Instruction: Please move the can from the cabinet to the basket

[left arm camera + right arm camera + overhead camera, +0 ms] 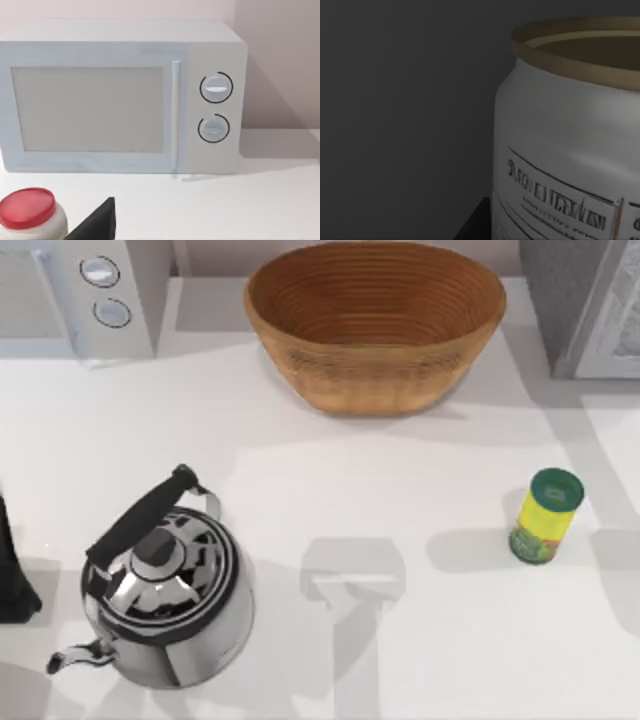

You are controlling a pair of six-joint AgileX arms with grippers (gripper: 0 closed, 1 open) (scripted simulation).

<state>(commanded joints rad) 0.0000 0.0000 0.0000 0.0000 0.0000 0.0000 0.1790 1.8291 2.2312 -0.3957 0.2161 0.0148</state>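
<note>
My right wrist camera sat close against the silver-white metal can (570,150), its gold rim and printed label standing before a dim grey wall; a dark corner of my own gripper edged in beside it. Whether those jaws were spread or pinching, I could not tell.

From above: brown woven wicker basket (375,325) far centre, grey-sided cabinet with white framed door (590,300) far right, white microwave (85,295) far left. Yellow-green jar (545,516) right, steel kettle (165,590) near left.

My left arm was parked at the left edge.
</note>
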